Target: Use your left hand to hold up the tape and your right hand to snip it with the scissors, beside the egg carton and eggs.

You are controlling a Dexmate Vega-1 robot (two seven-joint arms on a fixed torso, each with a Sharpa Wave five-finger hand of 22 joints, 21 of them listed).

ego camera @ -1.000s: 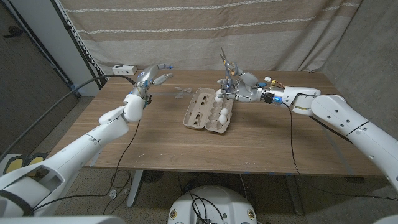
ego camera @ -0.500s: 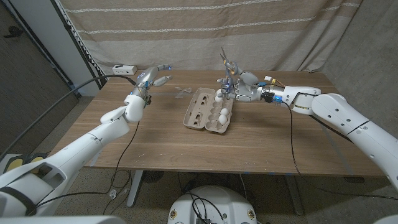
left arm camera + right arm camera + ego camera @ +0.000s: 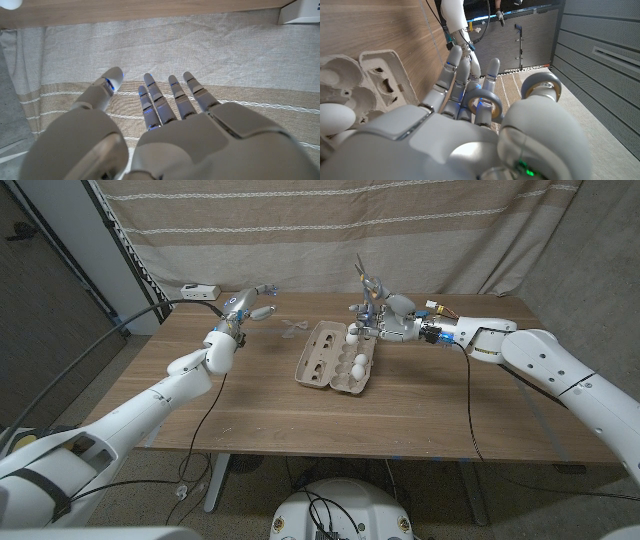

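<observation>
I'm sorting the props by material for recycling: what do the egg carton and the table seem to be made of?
The egg carton looks like moulded paper pulp: matte grey-brown, rough and fibrous, with soft-edged cups. The table top shows brown wood grain with a smooth, low-sheen finish; whether solid wood or laminate cannot be told.

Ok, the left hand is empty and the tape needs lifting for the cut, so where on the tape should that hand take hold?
Probably the end of the tape nearest the left hand, pinched from above, coming from the robot's left. The tape looks thin and low on the table, and the egg carton sits on its other side. That leaves the far end free for the scissors.
</observation>
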